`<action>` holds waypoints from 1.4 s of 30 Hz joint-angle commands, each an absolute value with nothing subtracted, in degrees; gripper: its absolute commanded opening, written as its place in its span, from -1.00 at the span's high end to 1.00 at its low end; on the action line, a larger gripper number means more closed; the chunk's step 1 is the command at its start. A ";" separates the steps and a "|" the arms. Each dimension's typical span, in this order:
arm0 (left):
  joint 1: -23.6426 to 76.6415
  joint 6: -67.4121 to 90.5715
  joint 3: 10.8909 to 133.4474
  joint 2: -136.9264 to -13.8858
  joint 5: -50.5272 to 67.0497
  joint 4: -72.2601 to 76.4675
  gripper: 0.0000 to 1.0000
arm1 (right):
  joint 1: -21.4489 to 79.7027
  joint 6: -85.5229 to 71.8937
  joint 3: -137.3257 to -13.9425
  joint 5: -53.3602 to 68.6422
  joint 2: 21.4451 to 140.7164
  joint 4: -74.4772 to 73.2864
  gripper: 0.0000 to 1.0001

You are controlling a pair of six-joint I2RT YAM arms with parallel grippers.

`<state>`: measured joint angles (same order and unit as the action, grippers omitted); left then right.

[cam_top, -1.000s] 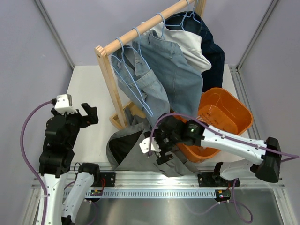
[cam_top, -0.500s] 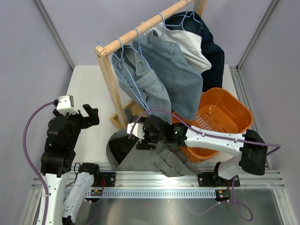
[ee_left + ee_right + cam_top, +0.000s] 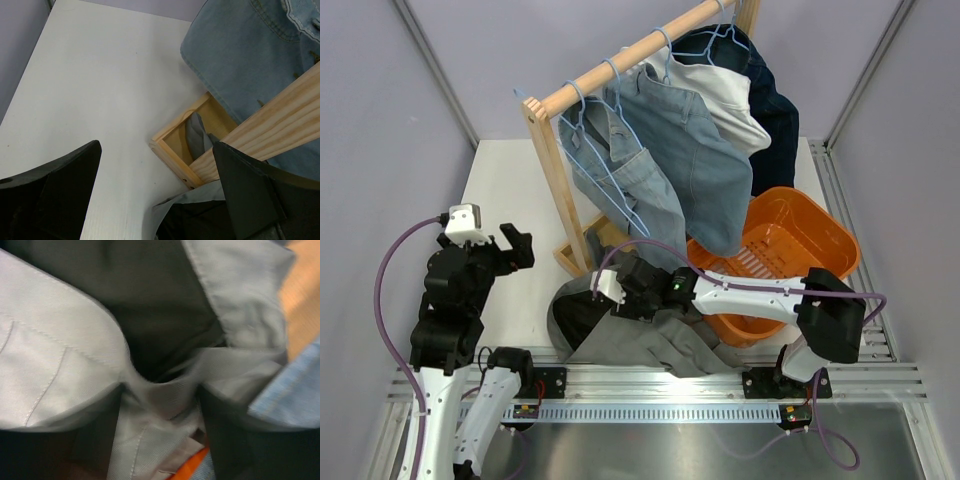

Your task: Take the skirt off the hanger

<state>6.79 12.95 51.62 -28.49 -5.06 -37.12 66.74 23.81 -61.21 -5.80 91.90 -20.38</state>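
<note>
The grey pleated skirt point(image 3: 625, 342) lies crumpled on the table by the rack's foot, its dark inner side point(image 3: 582, 312) turned up. My right gripper point(image 3: 612, 303) is pressed into it. In the right wrist view a fold of the skirt point(image 3: 65, 365) bunches between the fingers point(image 3: 230, 440) of that gripper point(image 3: 162, 405), which still stand apart. Light-blue wire hangers point(image 3: 605, 180) hang from the rail; whether one still holds the skirt I cannot tell. My left gripper point(image 3: 515, 245) hovers open over the bare table, left of the skirt's edge point(image 3: 185, 200), with nothing in that gripper point(image 3: 156, 165).
A wooden rack point(image 3: 620, 65) with its post point(image 3: 270, 115) and base frame point(image 3: 175, 145) stands mid-table. Blue denim garments point(image 3: 690, 160), a pale one point(image 3: 735, 100) and a dark one point(image 3: 778, 115) hang from it. An orange basket point(image 3: 790, 250) sits at the right.
My right arm has come down onto the skirt, and its fingers have come closer together around a fold. The left arm has barely shifted.
</note>
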 commanded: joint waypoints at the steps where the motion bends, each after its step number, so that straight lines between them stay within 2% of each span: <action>1: 6.86 12.48 52.29 -28.56 -3.96 -34.19 -0.98 | 66.97 21.45 -62.31 -1.07 92.02 -20.47 -0.07; 4: 6.94 12.39 52.38 -28.74 -3.96 -34.28 -0.98 | 67.06 21.97 -62.40 4.82 90.45 -23.01 0.39; 5: 6.86 12.48 52.30 -28.74 -3.87 -34.19 -0.98 | 66.97 22.15 -62.40 7.01 89.05 -23.55 0.65; 8: 6.94 13.01 51.94 -28.83 -3.52 -33.66 -0.98 | 66.97 23.55 -63.19 10.88 86.32 -26.53 1.00; 13: 6.94 13.10 52.20 -29.09 -3.08 -33.57 -0.98 | 66.89 28.29 -67.13 19.74 82.54 -36.26 1.00; 20: 6.86 11.78 53.96 -29.44 -3.78 -34.28 -0.98 | 66.97 46.98 -72.50 32.59 73.67 -53.07 1.00; 25: 6.86 10.81 55.11 -29.71 -4.31 -34.28 -0.98 | 66.89 51.68 -79.25 34.02 69.27 -61.42 1.00; 30: 6.86 9.85 56.16 -30.32 -4.75 -33.93 -0.98 | 61.63 50.36 -89.71 34.01 65.74 -61.35 1.00; 36: 6.86 7.47 57.74 -31.99 -6.15 -32.70 -0.98 | 49.77 46.06 -113.07 34.28 67.15 -59.42 1.00; 42: 6.94 6.07 58.45 -34.01 -6.94 -30.32 -0.98 | 44.30 44.82 -121.63 29.89 66.18 -55.47 1.00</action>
